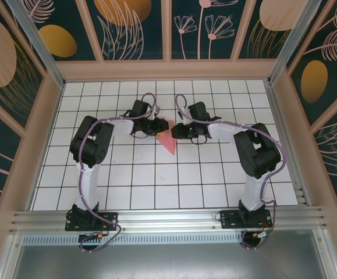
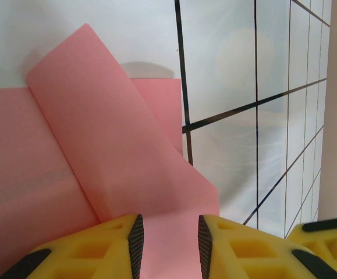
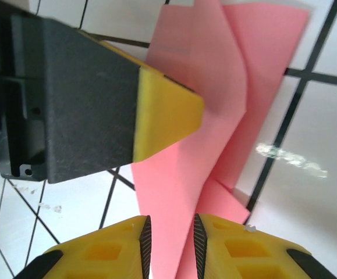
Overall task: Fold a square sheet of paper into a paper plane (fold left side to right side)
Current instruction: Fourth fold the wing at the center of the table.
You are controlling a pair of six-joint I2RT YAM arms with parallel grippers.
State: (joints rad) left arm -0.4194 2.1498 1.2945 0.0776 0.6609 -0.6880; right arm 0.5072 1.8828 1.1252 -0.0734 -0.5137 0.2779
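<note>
Plane [image 1: 167, 140]: lying midway, long axis running far-to-near, tip pointing nearward. Left end effector [image 2: 168, 235] and right end effector [image 3: 170, 241] straddling it from opposite sides, jaws standing narrowly apart.

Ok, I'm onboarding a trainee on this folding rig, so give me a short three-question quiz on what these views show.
1. True or false: the pink paper lies fully flat, no flap folded over.
2. In the top view, the paper sits: A) by the arm bases, B) mid-table, C) against the right wall.
3. What pattern covers the table?
Key: 1 false; 2 B; 3 black-lined white grid.
</note>
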